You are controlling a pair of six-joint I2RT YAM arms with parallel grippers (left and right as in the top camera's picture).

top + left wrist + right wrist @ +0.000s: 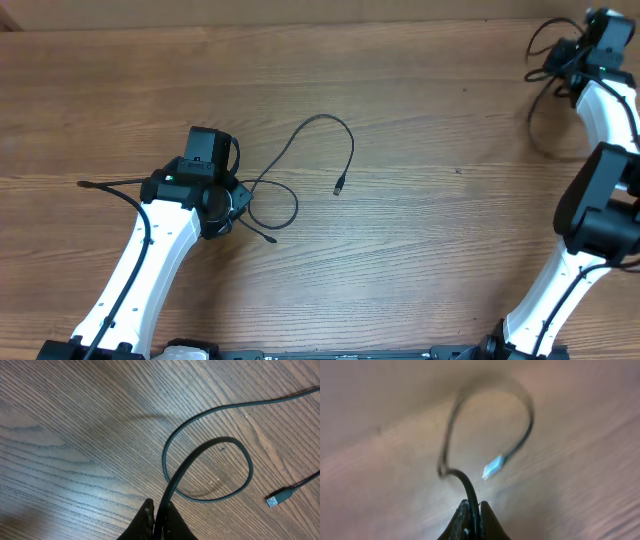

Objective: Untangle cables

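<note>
Left jaws grip the looped cable [225, 439]; right jaws grip a second cable [471, 492], blurred in wrist view

1. My left arm [150, 250] slants up from the table's [430, 260] near edge, its wrist bent down left of the table's middle.
2. My left gripper [160, 516] has its jaws pinched on a black cable [225, 438].
3. My right arm [605, 110] reaches to the table's far right corner, elbow folded.
4. My right gripper [472, 514] is clamped on a second cable [465, 479].
</note>
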